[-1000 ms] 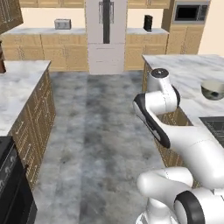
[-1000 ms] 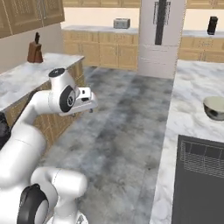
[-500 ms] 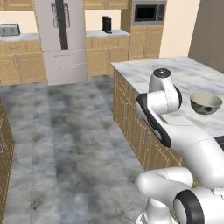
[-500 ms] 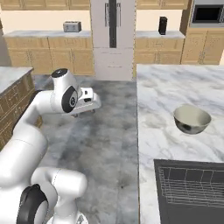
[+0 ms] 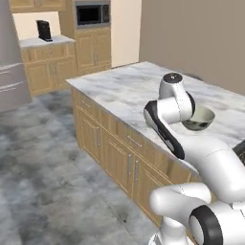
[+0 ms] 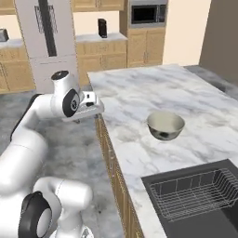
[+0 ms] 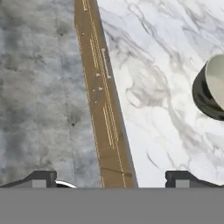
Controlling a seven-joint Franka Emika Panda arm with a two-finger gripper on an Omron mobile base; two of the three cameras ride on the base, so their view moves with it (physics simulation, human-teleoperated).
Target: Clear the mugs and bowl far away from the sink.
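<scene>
Left to right in the right base view: fridge at the back wall, white arm rising from lower left, its tool hanging over the near left edge of the marble desk, above the seam between floor and cabinet front. Tool wide open, nothing between the jaws; in the hand view the two finger tips sit far apart at the bottom, straddling the desk's wooden edge, grey floor on the left, marble on the right.

Bowl stands upright on the marble, mid-desk, well apart from the tool and to its right. Pale inside, dark outside. It lies between the tool and the sink, near the sink's far edge but not touching it. Sink is the dark recessed basin at lower right with a wire rack inside.

Left base view: bowl partly hidden behind the arm's upper link. Microwave set in the back cabinets, small dark appliance on the rear counter.
</scene>
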